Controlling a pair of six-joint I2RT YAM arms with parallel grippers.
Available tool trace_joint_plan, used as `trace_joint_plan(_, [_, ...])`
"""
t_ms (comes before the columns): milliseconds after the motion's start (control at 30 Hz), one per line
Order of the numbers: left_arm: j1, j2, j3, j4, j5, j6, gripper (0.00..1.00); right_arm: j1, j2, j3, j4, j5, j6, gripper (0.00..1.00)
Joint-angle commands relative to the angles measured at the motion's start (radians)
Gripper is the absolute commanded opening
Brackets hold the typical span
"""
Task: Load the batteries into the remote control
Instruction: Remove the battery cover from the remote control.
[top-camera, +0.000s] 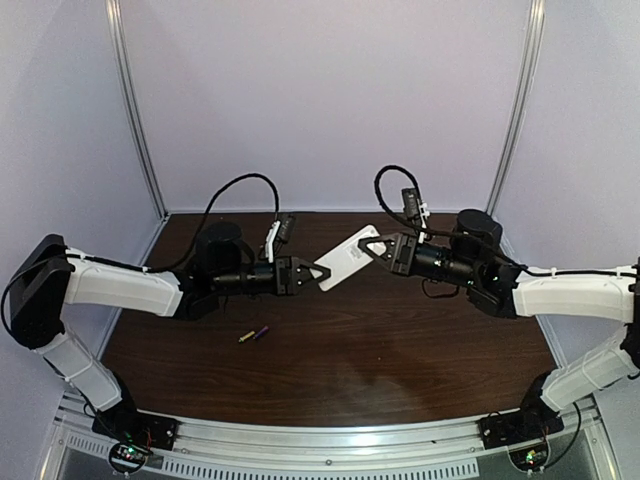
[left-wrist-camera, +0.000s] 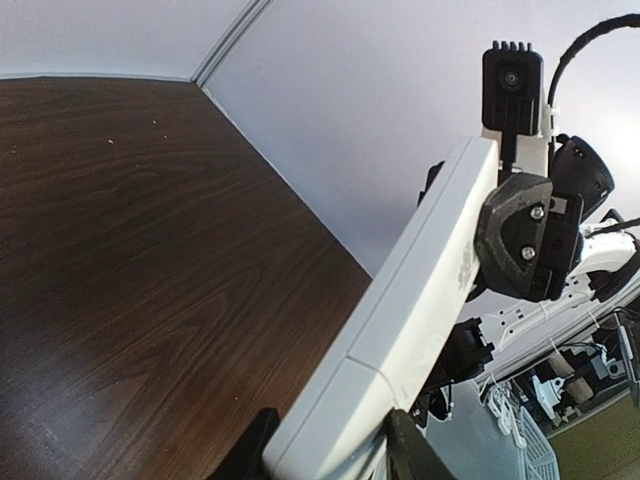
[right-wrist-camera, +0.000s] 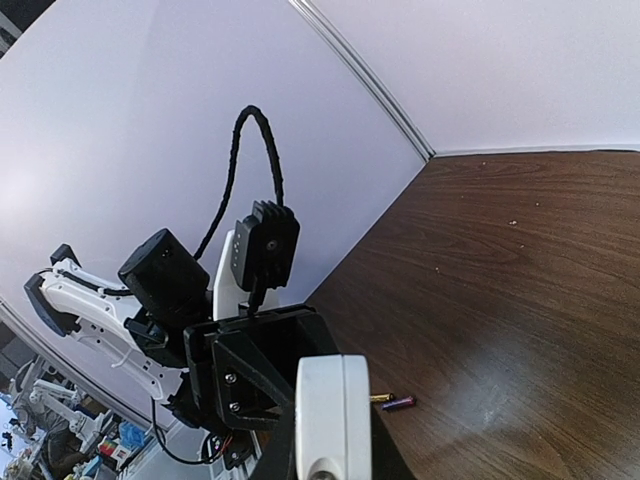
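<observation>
The white remote control is held in the air above the brown table, plain back up, between both grippers. My left gripper is shut on its lower left end; in the left wrist view the remote runs up and away from my fingers. My right gripper is shut on its upper right end; the remote's end shows edge-on between those fingers. The two batteries, one yellowish-gold and one dark bluish, lie on the table below the left arm. They also show in the right wrist view.
The brown table is bounded by pale walls on three sides and a metal rail at the near edge. Black cables loop above both wrists.
</observation>
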Motion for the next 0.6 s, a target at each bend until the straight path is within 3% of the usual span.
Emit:
trace_joint_plan(0, [-0.019, 0.003, -0.015, 0.039, -0.025, 0.019, 0.21, 0.012, -0.028, -0.007, 0.025, 0.039, 0.007, 0.0])
trace_joint_plan(533, [-0.015, -0.037, -0.023, 0.03, 0.082, 0.162, 0.19, -0.051, -0.014, -0.065, 0.252, -0.073, 0.176, 0.0])
trace_joint_plan(567, [-0.015, -0.034, -0.017, 0.021, 0.081, 0.155, 0.23, -0.052, -0.013, -0.064, 0.251, -0.071, 0.175, 0.0])
